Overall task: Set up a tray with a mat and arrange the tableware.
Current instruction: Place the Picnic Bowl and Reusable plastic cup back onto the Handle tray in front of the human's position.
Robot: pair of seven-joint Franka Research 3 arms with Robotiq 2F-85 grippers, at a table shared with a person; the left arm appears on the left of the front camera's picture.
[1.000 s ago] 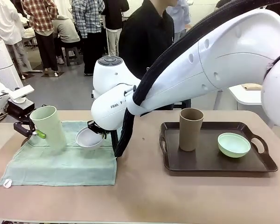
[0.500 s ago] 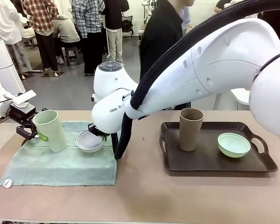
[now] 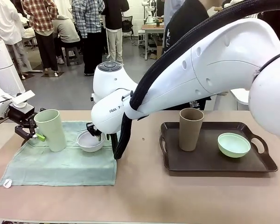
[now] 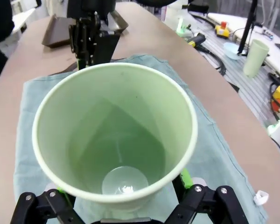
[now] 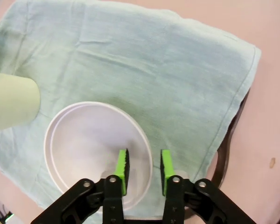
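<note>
- Left gripper (image 4: pixel 123 184) straddles the pale green tumbler (image 3: pixel 51 129), far left on the mat (image 3: pixel 60 165); I cannot tell whether it grips.
- Right gripper (image 5: pixel 143 170), pads parted, straddles the rim of the white bowl (image 3: pixel 90 141).
- Tan-brown tumbler (image 3: pixel 191 129) and mint green bowl (image 3: pixel 234 144) stand on the tray (image 3: pixel 210 161), right.

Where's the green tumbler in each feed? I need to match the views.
Front: tumbler far left, upright on the mat, next to the white bowl.
Left wrist: tumbler in the centre, seen looking down into its mouth.
Right wrist: tumbler at the left edge, seen from the side.
Shared landmark: the mat under it.
</note>
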